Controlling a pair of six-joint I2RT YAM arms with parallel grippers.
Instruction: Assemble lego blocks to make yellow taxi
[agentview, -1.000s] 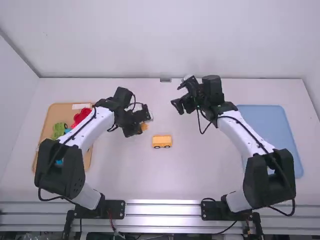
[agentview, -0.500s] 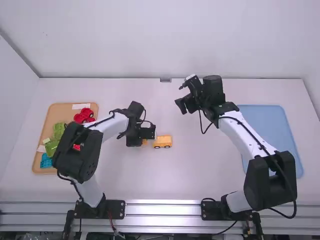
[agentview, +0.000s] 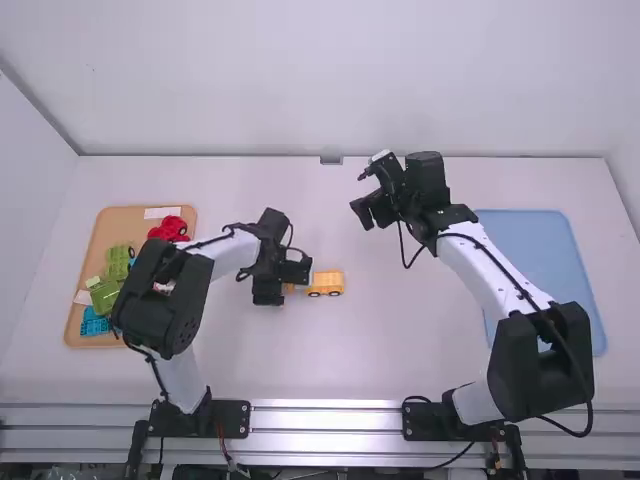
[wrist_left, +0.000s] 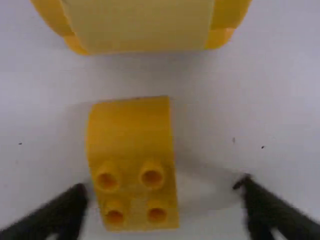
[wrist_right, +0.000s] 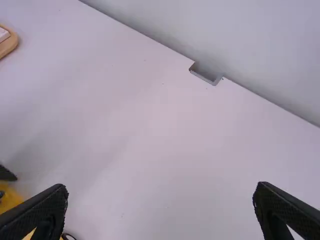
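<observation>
Low over the table in the high view is my left gripper (agentview: 283, 284), just left of the yellow car body (agentview: 325, 284). In the left wrist view my left gripper (wrist_left: 162, 215) is open, its fingers on either side of a yellow block (wrist_left: 132, 162) with a curved end and several studs, lying on the table. The block is nearer one finger and apart from the car body (wrist_left: 142, 25). Farther back, my right gripper (agentview: 364, 192) hangs raised over the table; in the right wrist view the right gripper (wrist_right: 162, 202) stands wide open with nothing held.
An orange tray (agentview: 88, 338) at the left holds red, green and blue blocks, partly behind the left arm. A blue tray (agentview: 540, 245) lies at the right, partly behind the right arm. The back wall (agentview: 330, 80) rises behind the table.
My left gripper has gone lower and slightly right, down beside the car body, as the left arm folded in. The right gripper has shifted only slightly.
</observation>
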